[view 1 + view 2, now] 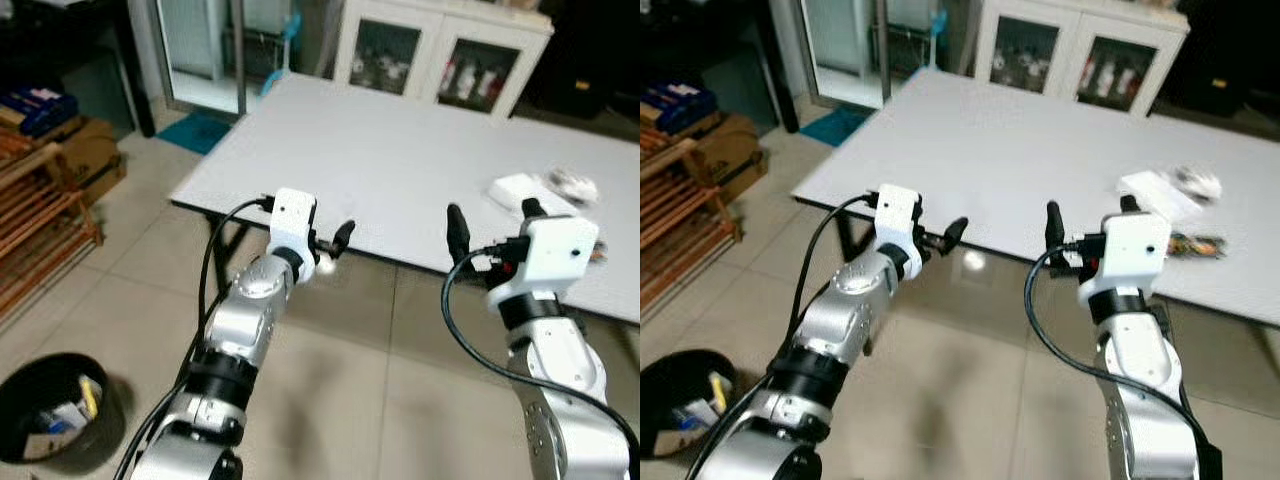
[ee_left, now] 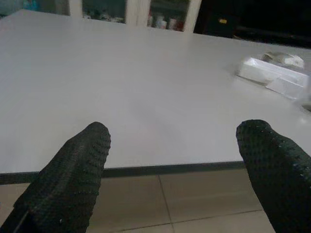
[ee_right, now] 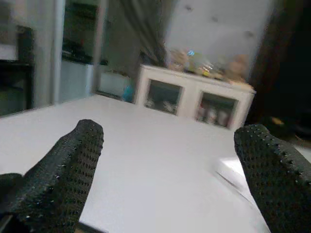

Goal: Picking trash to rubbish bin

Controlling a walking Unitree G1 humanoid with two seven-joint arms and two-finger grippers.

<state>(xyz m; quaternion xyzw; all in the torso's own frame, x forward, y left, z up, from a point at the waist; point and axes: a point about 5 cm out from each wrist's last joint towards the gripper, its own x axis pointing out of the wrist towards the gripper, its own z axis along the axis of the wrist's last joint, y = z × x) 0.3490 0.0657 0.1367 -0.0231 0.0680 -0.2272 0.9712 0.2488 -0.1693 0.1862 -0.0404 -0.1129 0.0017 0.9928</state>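
Trash lies at the right end of the white table (image 1: 400, 150): a flat white packet (image 1: 522, 190), a crumpled clear wrapper (image 1: 572, 184) and a colourful wrapper (image 1: 1193, 244). A black rubbish bin (image 1: 55, 405) with some litter inside stands on the floor at the lower left. My left gripper (image 1: 335, 243) is raised at the table's front edge, open and empty; the left wrist view has the white packet (image 2: 272, 73) far across the tabletop. My right gripper (image 1: 495, 224) is open and empty too, held up just in front of the trash.
A white glass-door cabinet (image 1: 440, 50) stands behind the table. A wooden rack (image 1: 35, 225) and a cardboard box (image 1: 92, 150) line the left side. Tiled floor (image 1: 380, 360) lies open between me and the table.
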